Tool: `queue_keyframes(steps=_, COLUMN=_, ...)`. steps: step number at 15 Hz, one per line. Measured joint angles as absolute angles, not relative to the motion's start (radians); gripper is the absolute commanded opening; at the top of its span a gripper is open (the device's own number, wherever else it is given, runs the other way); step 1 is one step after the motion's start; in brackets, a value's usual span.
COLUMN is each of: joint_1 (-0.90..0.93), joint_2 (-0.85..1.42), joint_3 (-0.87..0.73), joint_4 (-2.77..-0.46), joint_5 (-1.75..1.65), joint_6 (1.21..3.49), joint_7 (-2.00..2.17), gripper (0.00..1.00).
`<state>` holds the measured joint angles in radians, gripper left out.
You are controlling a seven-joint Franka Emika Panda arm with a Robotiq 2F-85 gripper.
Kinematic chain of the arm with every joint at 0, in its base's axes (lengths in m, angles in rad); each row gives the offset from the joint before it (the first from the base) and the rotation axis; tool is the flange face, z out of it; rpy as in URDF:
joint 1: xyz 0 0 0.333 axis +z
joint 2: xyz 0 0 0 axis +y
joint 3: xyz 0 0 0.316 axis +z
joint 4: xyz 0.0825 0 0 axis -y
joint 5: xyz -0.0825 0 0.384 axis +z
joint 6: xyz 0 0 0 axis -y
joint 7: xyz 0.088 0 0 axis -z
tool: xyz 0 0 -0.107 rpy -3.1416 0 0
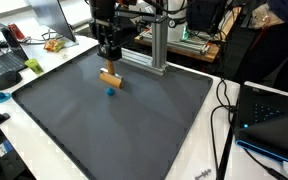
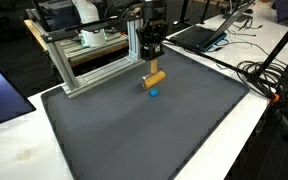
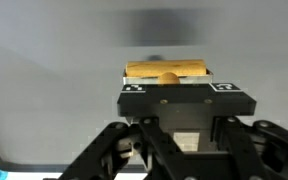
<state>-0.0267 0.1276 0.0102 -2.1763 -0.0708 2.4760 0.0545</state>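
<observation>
My gripper (image 1: pixel 109 62) hangs over the far part of the dark mat (image 1: pixel 134 120), shut on the handle of a small wooden roller (image 1: pixel 110 77). The roller lies crosswise below the fingers and is lifted well clear of the mat. In the wrist view the wooden roller (image 3: pixel 168 70) shows just beyond the black gripper (image 3: pixel 169 82) body, with its blurred shadow on the mat further out. A small blue object (image 1: pixel 111 91) rests on the mat just below the roller. Both appear again in an exterior view: the roller (image 2: pixel 155 77) under the gripper (image 2: pixel 152 62), with the blue object (image 2: pixel 153 92) in front of it.
An aluminium frame (image 2: pixel 89 60) stands at the mat's back edge, close behind the gripper. Laptops (image 1: pixel 269 110) and cables (image 1: pixel 224 110) lie beside the mat. On the white table (image 1: pixel 14 80) are a computer mouse and small items, and a teal thing (image 1: pixel 2 98) sits near its edge.
</observation>
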Motion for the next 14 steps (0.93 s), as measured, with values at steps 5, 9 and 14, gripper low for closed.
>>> queue_keyframes(steps=5, joint_1=-0.027, joint_2=0.165, joint_3=0.004, joint_4=-2.168, joint_5=-0.071, joint_6=2.516, joint_7=0.026, gripper=0.22)
queue_keyframes(steps=9, joint_1=-0.027, joint_2=0.184, joint_3=0.001, joint_4=-2.161, joint_5=-0.071, joint_6=2.532, joint_7=0.011, gripper=0.22)
queue_keyframes(steps=14, joint_1=-0.027, joint_2=0.207, joint_3=-0.002, joint_4=-2.142, joint_5=-0.07, joint_6=2.533, joint_7=-0.001, gripper=0.22)
